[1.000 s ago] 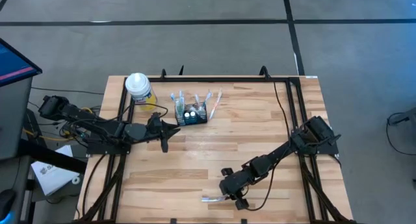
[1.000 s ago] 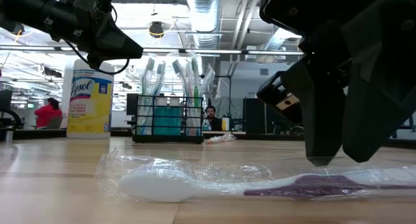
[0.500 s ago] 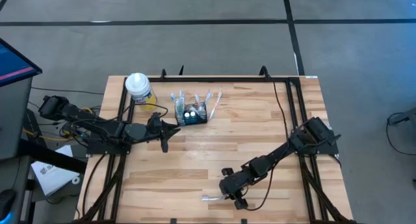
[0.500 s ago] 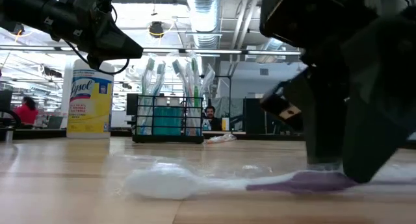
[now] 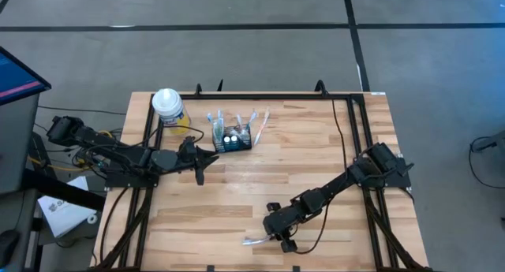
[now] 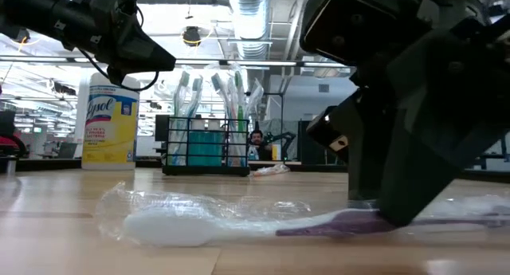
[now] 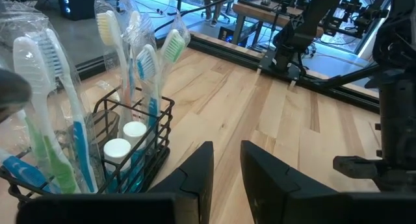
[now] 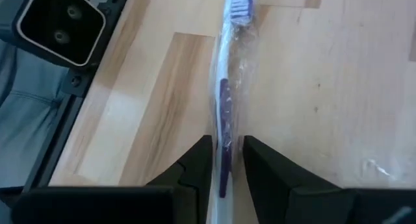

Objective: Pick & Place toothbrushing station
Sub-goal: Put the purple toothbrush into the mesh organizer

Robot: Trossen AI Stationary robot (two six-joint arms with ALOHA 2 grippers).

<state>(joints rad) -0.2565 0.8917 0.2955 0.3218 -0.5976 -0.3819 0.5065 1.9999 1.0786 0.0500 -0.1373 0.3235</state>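
A toothbrush [image 5: 254,241] with a white head and a purple handle, in a clear wrapper, lies flat on the wooden table near its front edge. My right gripper [image 8: 226,160] is down on its handle, closing on it. The toothbrushing station [image 5: 233,138], a black wire caddy, stands at the far middle with several wrapped toothbrushes upright in it. My left gripper [image 5: 207,158] hovers just beside the caddy [image 7: 123,152], nearer the front edge. Its fingers are a little apart and hold nothing. My right gripper has the wrapped purple handle [image 8: 225,136] between its two fingers, one on each long side. The fingers [image 6: 382,203] slant down from the table's right. The toothbrush lies on the table [image 6: 64,227], its white head [image 6: 171,225] pointing toward the table's left.
A yellow canister [image 5: 168,106] with a white lid stands at the far left, beside the caddy. A black frame [image 5: 260,97] runs along the table's far edge and down both sides. Another wrapped toothbrush lies near the caddy. Bare wood lies between caddy and toothbrush.
My right gripper has settled slightly lower on the toothbrush handle and shifted a little toward the table's left. The toothbrush has slid with it along the table, its head now farther left, and its wrapper has crinkled differently.
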